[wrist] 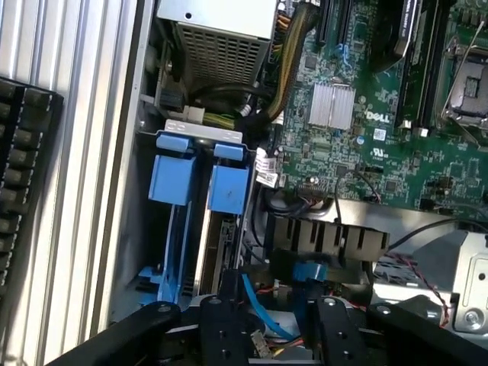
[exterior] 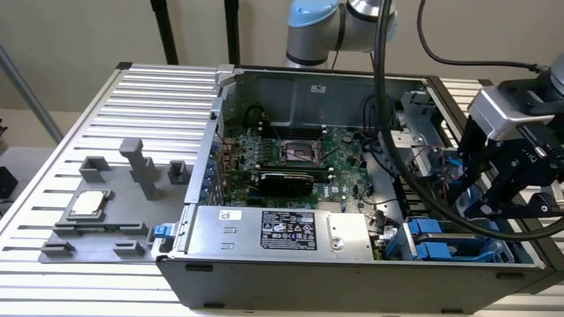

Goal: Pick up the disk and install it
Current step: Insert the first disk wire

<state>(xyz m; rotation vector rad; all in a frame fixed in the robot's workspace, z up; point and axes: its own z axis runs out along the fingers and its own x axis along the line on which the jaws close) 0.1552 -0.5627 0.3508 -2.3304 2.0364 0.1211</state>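
In the computer case's (exterior: 291, 277) corner nearest me, on the exterior view's right, the disk (wrist: 210, 255) seems to stand on edge in the drive bay. What I can make out of it is a thin silver-grey slab between blue rails, capped by its carrier's blue tab (wrist: 229, 187). A second blue carrier (wrist: 174, 169) sits just beside it, on the side nearer the case wall. The disk looks to be already down in its slot, though I cannot tell whether it is fully seated.

Its long axis runs from the tab straight toward the gripper (exterior: 502, 205), so the jaws hang over the end of the disk far from the tab, above the bay and a little further back in the case. The two black fingers (wrist: 221, 324) stand well apart and hold nothing. Loose cables and a blue connector show in the gap beneath them, and they touch neither disk nor carrier.

Beyond the bay lie the motherboard (exterior: 291, 155) and the power supply (exterior: 282, 228). Out on the slatted bench (exterior: 150, 92), toward its left edge, a CPU chip (exterior: 88, 203) rests on a grey fixture plate (exterior: 105, 231).
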